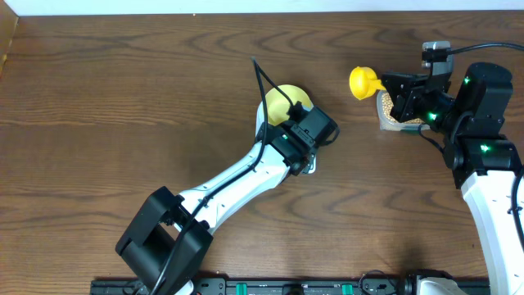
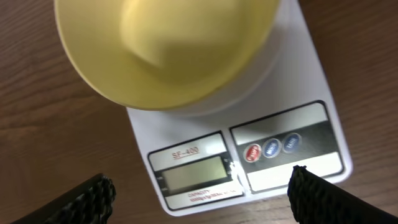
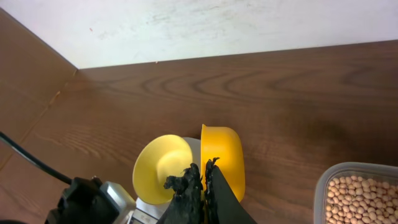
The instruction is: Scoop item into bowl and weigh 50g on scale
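Little of the job looked done: the bowl (image 2: 174,56) sat on the scale (image 2: 305,81) near the middle of the table (image 1: 123,98), and as much of its inside as showed was bare, with no beans (image 3: 360,194) in it. All the beans in sight lay in the clear tub (image 3: 319,193) at the right. The right gripper (image 3: 204,177) had its fingers clamped together on the handle of the yellow scoop (image 3: 222,155), which hung just left of the tub, apart from the bowl; whether it carried anything could not be told. Scooping, tipping into the bowl and weighing out the amount all seemed left to do. The left gripper (image 2: 202,193) hovered above the scale's front with its fingers wide apart, holding nothing. Only the left wrist view showed the display (image 2: 193,175), with no readable figures, and the buttons (image 2: 270,148); overhead, the arm hid the scale. Only the right wrist view showed the beans clearly.
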`<state>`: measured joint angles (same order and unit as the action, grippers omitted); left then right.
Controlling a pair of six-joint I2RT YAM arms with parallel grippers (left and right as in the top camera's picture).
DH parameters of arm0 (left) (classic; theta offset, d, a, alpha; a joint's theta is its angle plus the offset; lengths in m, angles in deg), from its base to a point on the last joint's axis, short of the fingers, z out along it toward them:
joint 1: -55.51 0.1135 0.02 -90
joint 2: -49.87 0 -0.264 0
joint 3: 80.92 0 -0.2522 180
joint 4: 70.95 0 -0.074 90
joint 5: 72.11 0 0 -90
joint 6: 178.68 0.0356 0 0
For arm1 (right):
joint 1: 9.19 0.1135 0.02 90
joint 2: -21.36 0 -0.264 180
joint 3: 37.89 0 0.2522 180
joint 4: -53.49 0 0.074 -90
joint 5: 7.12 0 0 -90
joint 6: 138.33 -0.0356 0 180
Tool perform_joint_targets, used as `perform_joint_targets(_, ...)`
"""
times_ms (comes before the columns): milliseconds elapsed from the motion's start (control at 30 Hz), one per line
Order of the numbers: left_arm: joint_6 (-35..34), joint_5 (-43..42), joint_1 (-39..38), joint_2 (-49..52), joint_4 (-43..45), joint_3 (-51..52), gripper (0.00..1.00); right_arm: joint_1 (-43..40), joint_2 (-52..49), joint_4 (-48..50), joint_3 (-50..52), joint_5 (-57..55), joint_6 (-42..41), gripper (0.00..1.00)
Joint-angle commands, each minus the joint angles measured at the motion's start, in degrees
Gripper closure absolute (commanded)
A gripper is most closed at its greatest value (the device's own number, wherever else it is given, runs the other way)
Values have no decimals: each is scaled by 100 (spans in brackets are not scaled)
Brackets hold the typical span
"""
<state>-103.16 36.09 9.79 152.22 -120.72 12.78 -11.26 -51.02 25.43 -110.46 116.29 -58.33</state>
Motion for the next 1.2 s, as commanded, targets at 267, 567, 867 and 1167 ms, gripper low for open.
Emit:
perform_joint_targets(267,-61,354,-238,-57,-13,46,9,-9,11,-216,-125,-4,-48,99)
perform_joint_targets(567,72,396,-236,-914,415,763,9,-9,11,-525,-125,-4,-66,99)
perform_joint_targets(867,326,330,-236,-1244,1110,1517,9,-9,11,-527,-125,-4,-66,99)
perform_joint_targets(1167,323,330,-232,-1233,1316,1547,8,-9,11,-527,-125,-9,-63,99)
